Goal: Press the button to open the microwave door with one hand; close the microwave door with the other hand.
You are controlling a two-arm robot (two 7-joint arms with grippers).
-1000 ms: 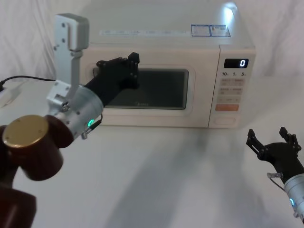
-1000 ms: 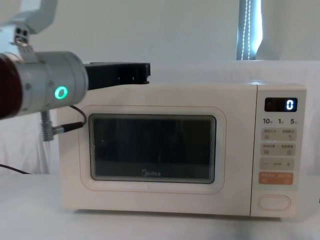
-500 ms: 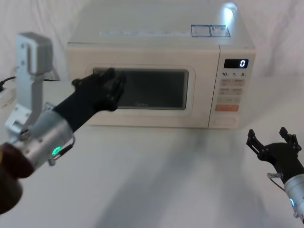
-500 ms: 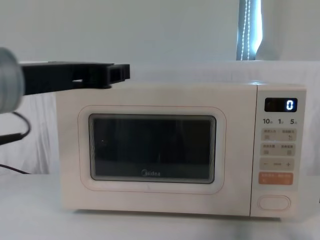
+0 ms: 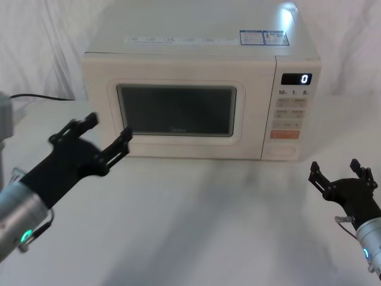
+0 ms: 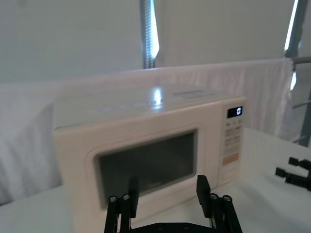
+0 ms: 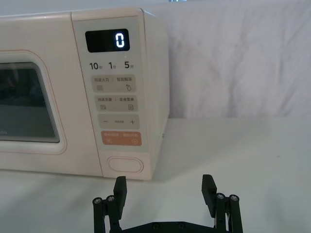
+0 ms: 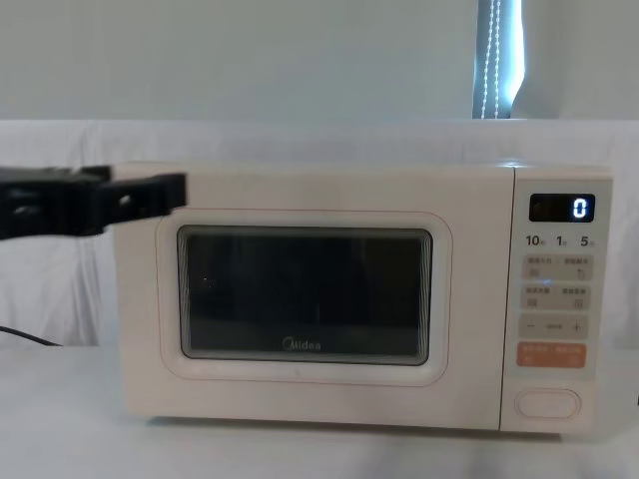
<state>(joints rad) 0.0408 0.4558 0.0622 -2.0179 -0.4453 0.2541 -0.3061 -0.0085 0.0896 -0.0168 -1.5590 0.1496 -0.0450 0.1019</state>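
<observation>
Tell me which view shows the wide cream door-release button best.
The right wrist view: the button sits close and sharply outlined under the orange key. The chest view shows it head-on but farther off; the head view shows it faint, from above; the left wrist view leaves it too blurred to pick out.

Before me the counter is smooth and white, bare across its near half. White fabric hangs as a backdrop behind it, creased in soft folds. A thin black cable runs along the far left of the counter toward the wall. On the control panel at the right I read a dark display showing a lit "0", with small cream keys under it and an orange rectangular key lower down. A blue-and-white label sits on the top, far right. Behind, a bright vertical strip of light glows.
</observation>
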